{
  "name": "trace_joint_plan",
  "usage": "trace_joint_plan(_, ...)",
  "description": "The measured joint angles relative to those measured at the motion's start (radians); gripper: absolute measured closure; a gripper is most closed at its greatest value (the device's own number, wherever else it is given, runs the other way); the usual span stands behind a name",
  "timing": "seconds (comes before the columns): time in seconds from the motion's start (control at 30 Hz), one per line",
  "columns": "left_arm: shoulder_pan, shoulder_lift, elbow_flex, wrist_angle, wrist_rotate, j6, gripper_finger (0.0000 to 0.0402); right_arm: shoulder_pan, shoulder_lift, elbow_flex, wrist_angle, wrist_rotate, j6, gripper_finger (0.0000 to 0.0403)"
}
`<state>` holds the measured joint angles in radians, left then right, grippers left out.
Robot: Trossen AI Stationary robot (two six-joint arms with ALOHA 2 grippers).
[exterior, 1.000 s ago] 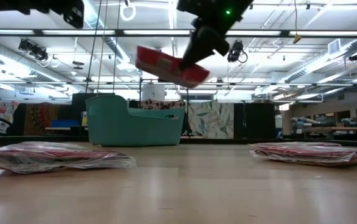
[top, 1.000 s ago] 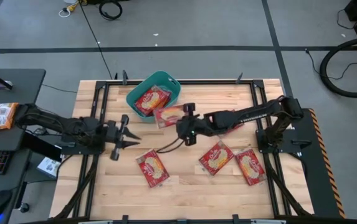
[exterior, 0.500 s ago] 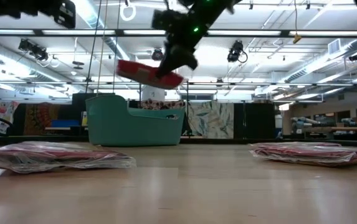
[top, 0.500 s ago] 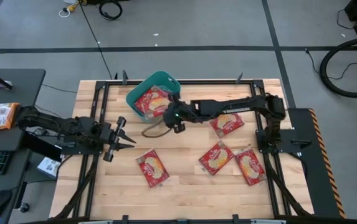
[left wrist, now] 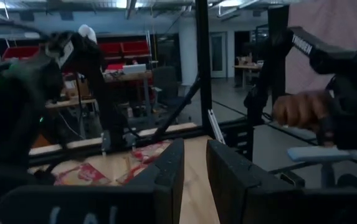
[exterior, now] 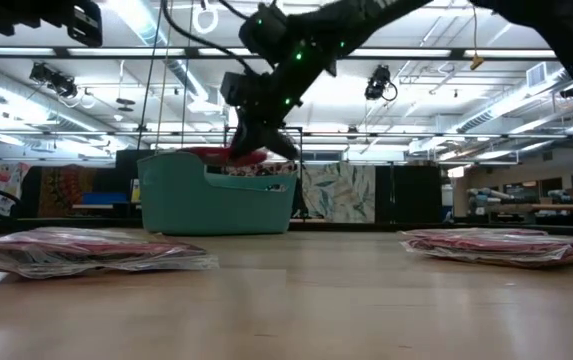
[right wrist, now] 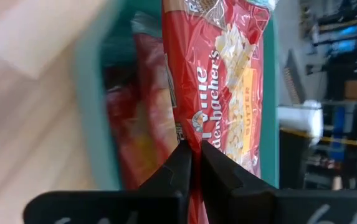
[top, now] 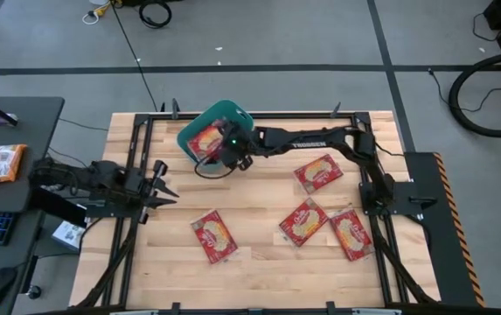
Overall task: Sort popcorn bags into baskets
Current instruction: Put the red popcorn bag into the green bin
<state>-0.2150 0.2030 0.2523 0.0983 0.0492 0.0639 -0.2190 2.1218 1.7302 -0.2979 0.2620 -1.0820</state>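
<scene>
Now right gripper sits over the tub, at its near rim; half a second back it was just short of the tub, a second back out over mid-worktop. Fingers pinched shut on a red bag. Low view: gripper has dropped, and the held bag is now at rim level, where earlier it hung well above the tub. Right wrist view: the held bag hangs inside the teal walls, with another bag lying beneath it in the tub.

Four bags still flat on the worktop, unmoved: one near centre front, one at centre right, one in front of that, one farthest right. The centre-right bag was hidden under the arm a second ago, now in clear view.

Left gripper waits at the left edge, drawn back farther left than before; fingers apart, holding nothing.
</scene>
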Motion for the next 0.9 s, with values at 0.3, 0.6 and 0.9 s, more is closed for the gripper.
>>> trace_joint_plan(0.3, 0.0, 0.002, 0.0, 0.0, -0.001, -0.001, 0.0329, -0.074, 0.04, 0.0, 0.125, -0.049, -0.018, 0.0342)
trace_joint_plan(0.6, 0.0, 0.002, 0.0, 0.001, -0.004, -0.001, 0.0329, -0.055, 0.036, 0.001, 0.08, 0.091, 0.066, 0.0253)
trace_joint_plan(0.9, 0.0, 0.002, 0.0, 0.0, -0.004, -0.001, 0.0329, 0.037, -0.063, 0.001, -0.211, 0.124, 0.341, 0.0245)
